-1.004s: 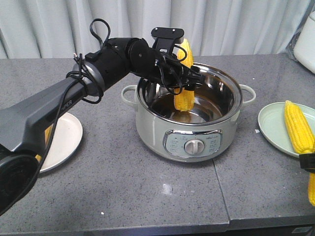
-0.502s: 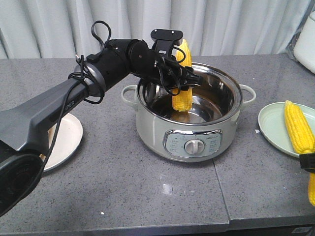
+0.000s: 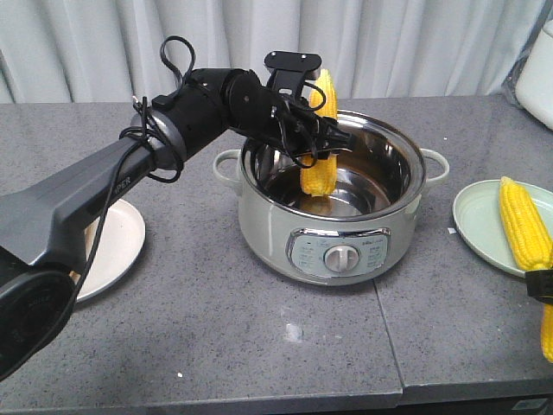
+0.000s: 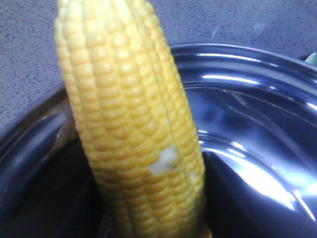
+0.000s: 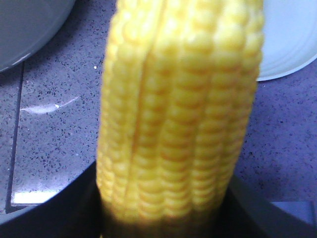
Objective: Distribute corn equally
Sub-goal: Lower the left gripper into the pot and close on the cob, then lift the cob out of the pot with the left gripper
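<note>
My left fingers clench one cob upright, its lower end inside the steel pot at mid-desk. A second cob lies on the green plate. My right fingers grip a third cob at the desk's right edge. A white plate sits at the left. Count: four cobs, two plates, one pot.
</note>
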Motion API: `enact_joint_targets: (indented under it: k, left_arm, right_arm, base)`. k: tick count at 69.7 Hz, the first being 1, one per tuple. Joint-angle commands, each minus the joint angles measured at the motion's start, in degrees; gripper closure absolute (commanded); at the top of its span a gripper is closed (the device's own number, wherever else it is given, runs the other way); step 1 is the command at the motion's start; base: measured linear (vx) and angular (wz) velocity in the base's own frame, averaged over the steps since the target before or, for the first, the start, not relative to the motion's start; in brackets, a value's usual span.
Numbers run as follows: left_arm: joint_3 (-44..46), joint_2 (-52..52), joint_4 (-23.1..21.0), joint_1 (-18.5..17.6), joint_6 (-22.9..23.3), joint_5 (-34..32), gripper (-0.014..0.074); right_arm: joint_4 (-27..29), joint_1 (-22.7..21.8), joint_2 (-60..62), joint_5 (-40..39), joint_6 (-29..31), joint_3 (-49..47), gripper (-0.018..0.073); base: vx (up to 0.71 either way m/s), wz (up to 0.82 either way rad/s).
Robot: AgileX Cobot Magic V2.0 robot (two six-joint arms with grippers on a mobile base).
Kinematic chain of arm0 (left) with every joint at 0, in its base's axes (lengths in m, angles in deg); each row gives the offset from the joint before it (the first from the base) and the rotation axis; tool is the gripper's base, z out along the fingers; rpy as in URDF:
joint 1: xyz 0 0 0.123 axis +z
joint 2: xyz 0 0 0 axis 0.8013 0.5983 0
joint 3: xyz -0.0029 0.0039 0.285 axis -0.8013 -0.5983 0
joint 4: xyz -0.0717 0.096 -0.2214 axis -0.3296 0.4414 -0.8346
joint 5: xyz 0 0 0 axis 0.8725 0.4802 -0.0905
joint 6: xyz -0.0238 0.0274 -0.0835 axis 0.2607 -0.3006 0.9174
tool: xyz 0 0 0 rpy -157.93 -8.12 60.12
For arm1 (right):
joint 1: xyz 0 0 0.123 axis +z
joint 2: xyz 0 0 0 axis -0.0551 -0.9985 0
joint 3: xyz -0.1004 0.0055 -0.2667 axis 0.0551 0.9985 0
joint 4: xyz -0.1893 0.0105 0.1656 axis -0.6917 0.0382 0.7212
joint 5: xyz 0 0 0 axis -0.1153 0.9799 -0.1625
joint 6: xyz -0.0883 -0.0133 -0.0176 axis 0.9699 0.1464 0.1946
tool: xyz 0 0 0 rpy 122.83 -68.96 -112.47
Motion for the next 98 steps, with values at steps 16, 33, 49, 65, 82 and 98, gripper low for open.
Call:
enact_joint_targets:
  k: [16,33,49,65,82,98]
  left_arm:
    - [1.3,-8.5,-1.6,-0.2,0.7,1.7,0.0379]
    - [1.3,-13.2,1.7,-0.2,0.7,5.9,0.0379]
    - [1.3,-17.5,10.5,0.0,1.2,10.4,0.0379]
    - [1.3,-20.3,12.3,3.0,2.3,17.3,0.0379]
    - [1.2,-23.5,13.7,8.6,2.3,23.9,0.0379]
    - [-0.3,-28.3,15.0,12.4,2.3,26.1,0.0379]
  right_arm:
    - [0.1,-0.3,1.0,-2.4,0.0,-1.4,0.0365]
    - [0.1,-0.3,1.0,-2.4,0.0,-1.4,0.0365]
    - [0.1,-0.3,1.0,-2.4,0.0,-1.4,0.0365]
    - [0.1,-0.3,1.0,-2.4,0.0,-1.4,0.0365]
    - [0.1,-0.3,1.0,-2.4,0.0,-1.4,0.0365]
    - [0.1,-0.3,1.0,-2.3,0.0,-1.4,0.0365]
  base:
    - [0.00,0.00]
    - [0.00,0.00]
    - [0.00,0.00]
    - [0.00,0.00]
    - [0.00,0.00]
    - [0.00,0.00]
